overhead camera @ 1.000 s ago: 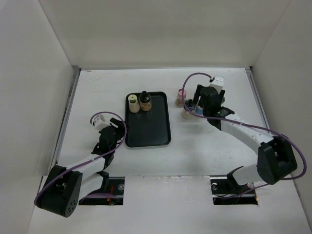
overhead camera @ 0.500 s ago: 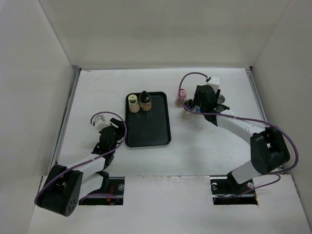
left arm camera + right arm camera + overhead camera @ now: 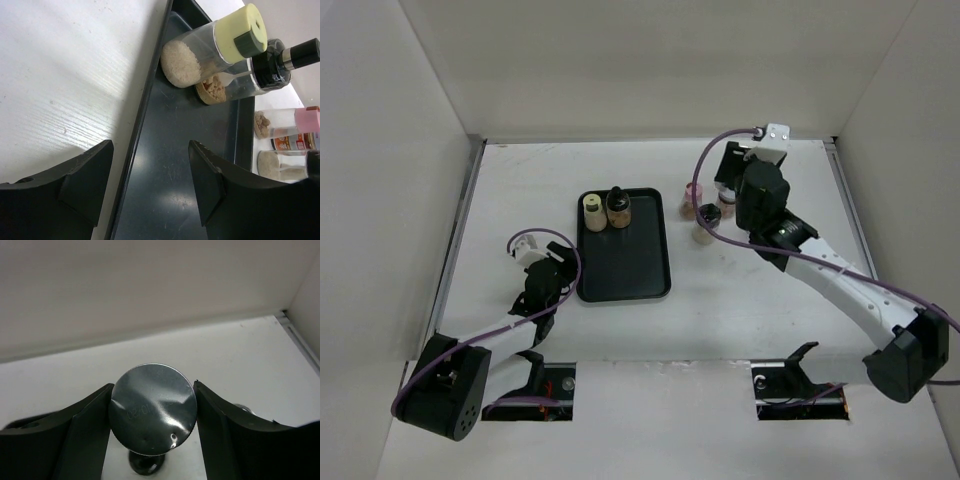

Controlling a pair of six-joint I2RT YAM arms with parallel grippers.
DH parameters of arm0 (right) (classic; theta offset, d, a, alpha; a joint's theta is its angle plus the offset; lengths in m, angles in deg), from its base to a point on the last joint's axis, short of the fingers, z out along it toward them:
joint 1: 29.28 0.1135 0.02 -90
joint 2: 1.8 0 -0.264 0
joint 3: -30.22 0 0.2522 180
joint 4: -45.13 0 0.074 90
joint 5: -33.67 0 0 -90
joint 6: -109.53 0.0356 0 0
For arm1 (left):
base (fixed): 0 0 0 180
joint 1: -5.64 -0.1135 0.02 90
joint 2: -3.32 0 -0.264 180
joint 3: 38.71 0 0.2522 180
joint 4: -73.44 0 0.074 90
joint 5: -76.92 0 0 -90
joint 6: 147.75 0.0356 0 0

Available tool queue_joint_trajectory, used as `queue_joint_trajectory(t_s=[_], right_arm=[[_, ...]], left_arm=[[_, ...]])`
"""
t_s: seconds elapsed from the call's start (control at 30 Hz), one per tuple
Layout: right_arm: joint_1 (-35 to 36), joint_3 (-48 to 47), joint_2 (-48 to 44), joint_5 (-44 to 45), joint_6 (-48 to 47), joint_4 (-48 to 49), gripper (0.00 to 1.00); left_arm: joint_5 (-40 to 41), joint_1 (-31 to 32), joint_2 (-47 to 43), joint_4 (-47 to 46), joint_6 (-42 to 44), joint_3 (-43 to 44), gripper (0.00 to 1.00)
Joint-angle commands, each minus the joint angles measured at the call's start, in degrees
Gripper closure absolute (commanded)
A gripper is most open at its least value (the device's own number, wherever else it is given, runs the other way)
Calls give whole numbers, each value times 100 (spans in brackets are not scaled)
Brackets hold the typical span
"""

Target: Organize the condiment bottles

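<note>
The top camera is looking down from high behind the near edge onto the whole table. The left wrist camera is skimming low along the tray, which both are sharing. The right wrist camera is hugging a silver bottle, facing the back wall

The right arm has lifted well up above the worktop, and its elbow has moved out toward the right edge. The right claw has narrowed, and its fingers now press both sides of the silver bottle. A white-capped jar, covered before, now shows.
</note>
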Motion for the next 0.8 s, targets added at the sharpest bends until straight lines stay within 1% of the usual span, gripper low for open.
queue_joint_trajectory(t_s=[0.0,0.07,0.23,0.33,0.43,0.53,0.77], right_arm=[[369,-637,342,-263,-382,1120,51],[589,-883,729,-474,-347,1172,51],[906,-1753,2108,-1046,48,1173,52],[1029,-2201,2890,-1169,137,1190,52],[1135,-2580,3568,-1012,102,1164,52],[1179,-2695,3947,-985,154,1199,52],[1170,-2546,4246,-1038,523,1217,51]], left_arm=[[-72,-47,-110,-356,-49,132,40],[-19,-47,-181,-330,-5,132,40],[7,-117,-418,-295,4,36,40],[51,-117,-463,-286,22,27,41],[68,-117,-489,-233,30,26,41],[60,-91,-375,-233,31,70,41],[25,-90,-296,-277,4,88,41]])
